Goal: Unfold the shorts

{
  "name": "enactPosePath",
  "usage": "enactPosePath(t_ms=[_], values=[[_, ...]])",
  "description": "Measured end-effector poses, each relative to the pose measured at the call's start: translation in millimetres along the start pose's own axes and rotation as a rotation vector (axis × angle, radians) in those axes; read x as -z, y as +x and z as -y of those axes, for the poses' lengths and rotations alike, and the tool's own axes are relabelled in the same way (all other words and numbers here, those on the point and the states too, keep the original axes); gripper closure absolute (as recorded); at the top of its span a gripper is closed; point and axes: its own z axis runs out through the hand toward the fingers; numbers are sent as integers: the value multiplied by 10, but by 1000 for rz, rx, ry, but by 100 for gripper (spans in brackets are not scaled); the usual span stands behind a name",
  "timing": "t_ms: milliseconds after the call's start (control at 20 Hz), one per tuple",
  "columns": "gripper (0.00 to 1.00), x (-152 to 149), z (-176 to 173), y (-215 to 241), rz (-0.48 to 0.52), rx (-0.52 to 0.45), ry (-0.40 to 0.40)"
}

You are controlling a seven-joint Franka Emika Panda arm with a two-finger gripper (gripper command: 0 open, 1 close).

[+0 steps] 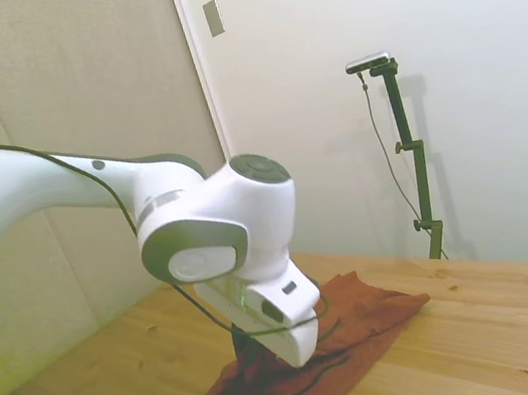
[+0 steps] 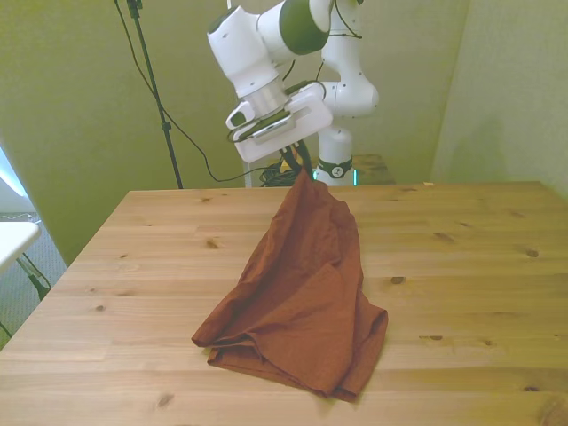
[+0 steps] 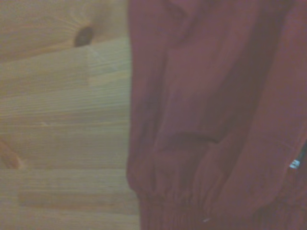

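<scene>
Closest to the front camera, the low end of the shorts (image 2: 302,319) lies bunched on the bench (image 2: 470,293), near its front edge. That heap has folds stacked on folds, so the cloth is not yet flat. From there the shorts rise like a tent to a peak at the far side, near the middle of the bench.

At that peak your pincer (image 2: 300,165) is pinched tight on the top edge of the shorts and holds it up off the wood. The cloth hangs from that one spot.

To do this step well, I think you should pull slowly up and away from the heap. Watch the low end. It should slide open, not drag along as one lump. If the whole pile starts to come with you, stop and go slower.

In the wrist view you can see the gathered stretchy band and soft creases close up, with bare wood beside them. This cloth looks floppy and thin, so it may slip out if you jerk it.

In the side view the pincer shows just under the white hand, and a thin dark cord (image 1: 318,371) lies across the cloth. Try not to snag that cord when you lay the shorts down.
</scene>
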Motion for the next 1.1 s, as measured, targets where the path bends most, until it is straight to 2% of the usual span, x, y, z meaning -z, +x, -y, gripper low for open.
enactPosePath(t_ms=[200,650,700,850,1100], values=[[100,1,368,-290,-10,42,-14],[100,-231,809,-562,8,82,-59],[0,-263,876,-569,11,84,-65],[0,-449,1111,-542,26,114,-110],[0,-939,1617,-472,60,211,-212]])
